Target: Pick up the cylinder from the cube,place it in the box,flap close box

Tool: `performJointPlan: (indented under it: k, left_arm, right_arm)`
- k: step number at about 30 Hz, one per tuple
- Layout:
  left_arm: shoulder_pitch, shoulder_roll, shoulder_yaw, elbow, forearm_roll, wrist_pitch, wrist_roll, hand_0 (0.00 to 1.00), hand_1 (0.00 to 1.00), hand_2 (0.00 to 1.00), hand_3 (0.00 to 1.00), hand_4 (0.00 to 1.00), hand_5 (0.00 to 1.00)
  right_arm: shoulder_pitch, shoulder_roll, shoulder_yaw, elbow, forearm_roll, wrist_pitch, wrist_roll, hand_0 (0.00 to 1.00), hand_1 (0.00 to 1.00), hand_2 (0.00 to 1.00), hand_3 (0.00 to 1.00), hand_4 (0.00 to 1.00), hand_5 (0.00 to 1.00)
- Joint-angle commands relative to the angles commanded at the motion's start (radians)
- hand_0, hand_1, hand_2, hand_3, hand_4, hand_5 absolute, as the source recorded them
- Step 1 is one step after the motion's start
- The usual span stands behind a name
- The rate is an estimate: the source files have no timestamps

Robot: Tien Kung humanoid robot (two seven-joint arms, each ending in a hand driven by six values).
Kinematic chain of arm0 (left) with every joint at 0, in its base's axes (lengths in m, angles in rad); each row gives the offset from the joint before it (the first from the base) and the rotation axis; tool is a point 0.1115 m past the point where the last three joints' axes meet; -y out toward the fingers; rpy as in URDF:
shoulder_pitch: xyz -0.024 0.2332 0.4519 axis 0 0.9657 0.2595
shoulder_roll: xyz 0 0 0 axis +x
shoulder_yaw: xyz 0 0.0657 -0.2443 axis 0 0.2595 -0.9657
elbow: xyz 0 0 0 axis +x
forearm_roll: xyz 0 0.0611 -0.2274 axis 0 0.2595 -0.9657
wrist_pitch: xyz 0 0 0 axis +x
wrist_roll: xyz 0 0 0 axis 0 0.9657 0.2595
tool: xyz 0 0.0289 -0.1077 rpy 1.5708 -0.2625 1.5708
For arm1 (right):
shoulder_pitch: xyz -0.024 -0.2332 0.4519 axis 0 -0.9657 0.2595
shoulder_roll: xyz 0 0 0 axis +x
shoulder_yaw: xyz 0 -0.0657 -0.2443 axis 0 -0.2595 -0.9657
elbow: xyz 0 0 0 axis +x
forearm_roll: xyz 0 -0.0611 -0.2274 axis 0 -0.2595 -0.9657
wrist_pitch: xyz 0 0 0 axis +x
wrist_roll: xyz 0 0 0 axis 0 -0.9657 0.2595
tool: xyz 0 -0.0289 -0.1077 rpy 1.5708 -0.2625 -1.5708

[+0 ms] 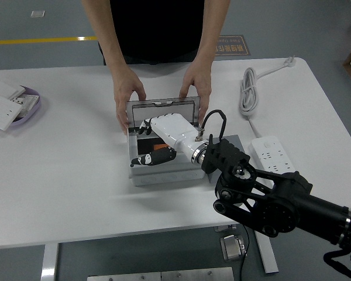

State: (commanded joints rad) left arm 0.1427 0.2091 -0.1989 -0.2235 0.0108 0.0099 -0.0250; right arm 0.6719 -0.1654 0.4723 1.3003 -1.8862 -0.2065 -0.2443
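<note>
We see our right hand spread, holding nothing, over the grey box; the orange cylinder inside looks light and rigid, best pinched across its sides.

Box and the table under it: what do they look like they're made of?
The box looks like grey metal or hard plastic with a matte finish: flat, straight-edged walls, and its raised lid, steadied by a person's hands, shows a pale dull sheen. Which of the two, the view cannot settle. The table looks like white laminate or painted board, smooth and evenly lit, with rounded corners.
</note>
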Motion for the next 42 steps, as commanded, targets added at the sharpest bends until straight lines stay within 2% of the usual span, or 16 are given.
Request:
performJointPlan:
  k: [6, 8, 11, 16, 24, 28, 33, 39, 42]
  left_arm:
    - [0.002, -0.001, -0.001, -0.001, 0.004, 0.000, 0.000, 0.629, 0.647, 0.625, 0.668, 0.722, 0.253]
    - [0.000, 0.000, -0.001, -0.001, 0.005, 0.000, 0.000, 0.629, 0.647, 0.625, 0.668, 0.722, 0.253]
    - [-0.003, 0.002, 0.000, -0.002, 0.007, 0.000, 0.000, 0.629, 0.647, 0.625, 0.668, 0.722, 0.253]
    - [-0.003, 0.004, 0.005, -0.002, 0.006, 0.000, 0.000, 0.629, 0.647, 0.625, 0.668, 0.722, 0.253]
    - [-0.009, 0.006, -0.004, -0.004, 0.021, 0.001, -0.001, 0.629, 0.647, 0.625, 0.668, 0.722, 0.253]
    - [-0.010, 0.007, -0.006, -0.004, 0.023, 0.001, 0.000, 0.629, 0.647, 0.625, 0.668, 0.722, 0.253]
    - [-0.007, 0.005, -0.007, -0.004, 0.022, 0.001, 0.000, 0.629, 0.647, 0.625, 0.668, 0.722, 0.253]
    - [-0.003, 0.005, -0.011, -0.003, 0.022, 0.001, 0.000, 0.629, 0.647, 0.625, 0.668, 0.722, 0.253]
    - [-0.002, 0.004, -0.013, -0.003, 0.024, 0.001, 0.000, 0.629, 0.647, 0.625, 0.668, 0.722, 0.253]
  right_arm:
    - [0.011, -0.073, 0.075, 0.119, 0.190, 0.002, 0.015, 0.738, 0.648, 0.646, 0.700, 0.998, 0.586]
    - [0.034, -0.087, 0.091, 0.129, 0.245, 0.003, 0.013, 0.704, 0.638, 0.646, 0.684, 0.978, 0.573]
    - [0.072, -0.101, 0.100, 0.119, 0.313, 0.006, 0.010, 0.704, 0.638, 0.646, 0.684, 0.978, 0.573]
    - [0.135, -0.103, 0.092, 0.063, 0.394, 0.020, 0.012, 0.667, 0.622, 0.634, 0.672, 0.962, 0.570]
    - [0.233, -0.066, 0.029, -0.110, 0.519, 0.045, 0.041, 0.653, 0.618, 0.630, 0.671, 0.957, 0.573]
    - [0.238, -0.073, 0.006, -0.145, 0.522, 0.053, 0.034, 0.650, 0.618, 0.630, 0.666, 0.931, 0.551]
    - [0.195, -0.109, -0.001, -0.072, 0.467, 0.066, 0.003, 0.647, 0.619, 0.631, 0.668, 0.923, 0.546]
    - [0.132, -0.159, -0.008, 0.058, 0.379, 0.071, -0.041, 0.650, 0.617, 0.632, 0.667, 0.916, 0.549]
    - [0.113, -0.169, -0.020, 0.121, 0.338, 0.072, -0.060, 0.650, 0.617, 0.632, 0.667, 0.916, 0.549]
